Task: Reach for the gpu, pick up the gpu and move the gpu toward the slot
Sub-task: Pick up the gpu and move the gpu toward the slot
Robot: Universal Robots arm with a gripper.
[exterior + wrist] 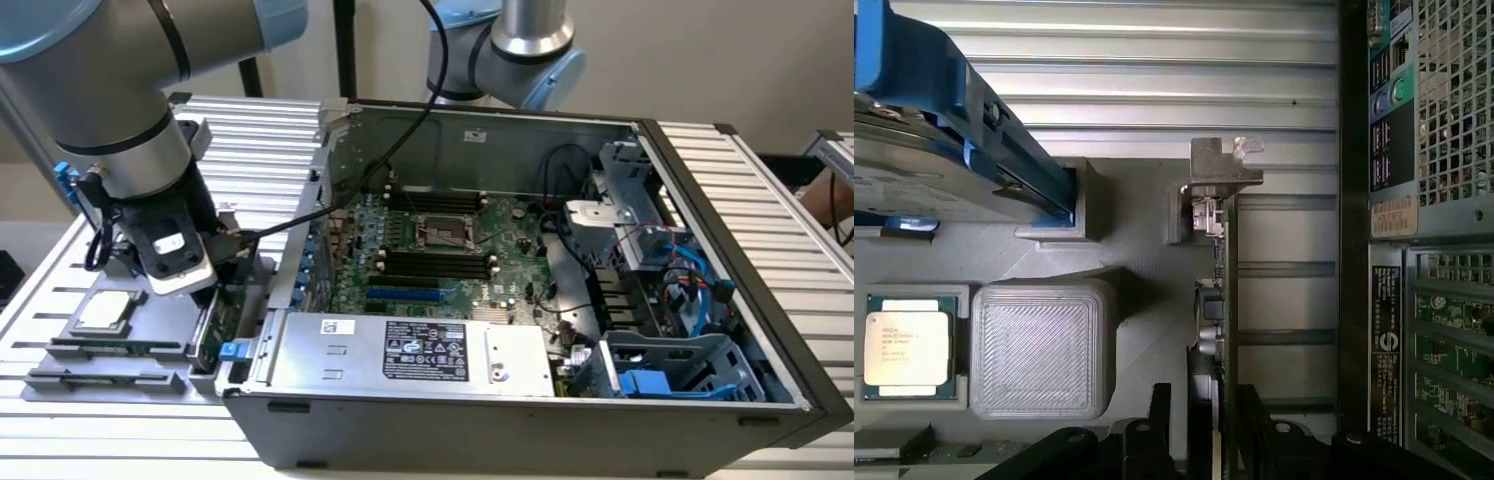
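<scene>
The gpu [1220,285] stands on its long edge in a grey holder tray [1124,260], its silver end bracket [1224,165] at the far end. In the exterior view the gpu [208,332] shows as a thin green strip just outside the computer case, at the exterior view's left. My gripper [1206,435] [198,296] is down over the card. Its black fingers [1159,425] straddle the board, one on each side, with a small gap still showing on one side. Blue card slots [400,296] lie on the motherboard inside the open case.
On the same tray lie a square silver processor chip [909,345] [110,311], a grey square block [1039,345] and a hard drive with blue rails [949,140]. The case's rear wall [1414,250] stands close beside the card. A second arm [521,50] hangs behind the case.
</scene>
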